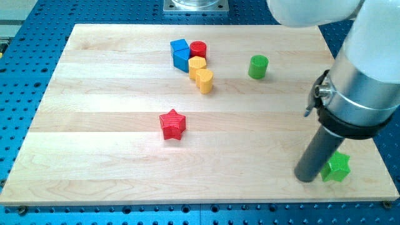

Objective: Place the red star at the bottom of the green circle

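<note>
The red star (172,124) lies near the middle of the wooden board (94,94), slightly left of centre. The green circle (257,67), a short cylinder, stands toward the view's top right, well apart from the star. My tip (306,177) rests on the board at the view's bottom right, far to the right of and below the red star, and right beside a green star (336,167).
A cluster sits at the view's top centre: two blue blocks (180,54), a red cylinder (198,49), a yellow block (197,64) and a yellow heart (204,80). The arm's large body (362,94) hangs over the board's right side.
</note>
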You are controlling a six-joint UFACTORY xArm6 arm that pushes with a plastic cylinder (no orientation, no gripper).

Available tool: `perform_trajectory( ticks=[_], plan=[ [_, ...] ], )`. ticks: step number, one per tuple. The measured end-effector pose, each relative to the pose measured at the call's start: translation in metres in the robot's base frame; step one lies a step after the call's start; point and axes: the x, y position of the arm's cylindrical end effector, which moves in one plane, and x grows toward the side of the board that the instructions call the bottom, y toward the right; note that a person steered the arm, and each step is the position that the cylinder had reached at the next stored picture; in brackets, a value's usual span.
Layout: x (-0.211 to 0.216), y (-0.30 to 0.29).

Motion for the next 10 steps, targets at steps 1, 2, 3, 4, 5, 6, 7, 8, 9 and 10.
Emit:
perform_trajectory(
  ticks=[1,2,3,4,5,6,7,8,9,10],
  plan=[
    [0.015,-0.133],
    [-0.022,-0.237],
    [-0.063,-0.263],
    [-0.082,-0.201],
    [-0.086,-0.246],
    [-0.096,-0.215],
    [-0.096,-0.144],
    [-0.098,-0.216],
    [-0.114,-0.183],
    [-0.111,-0.118]
  ],
)
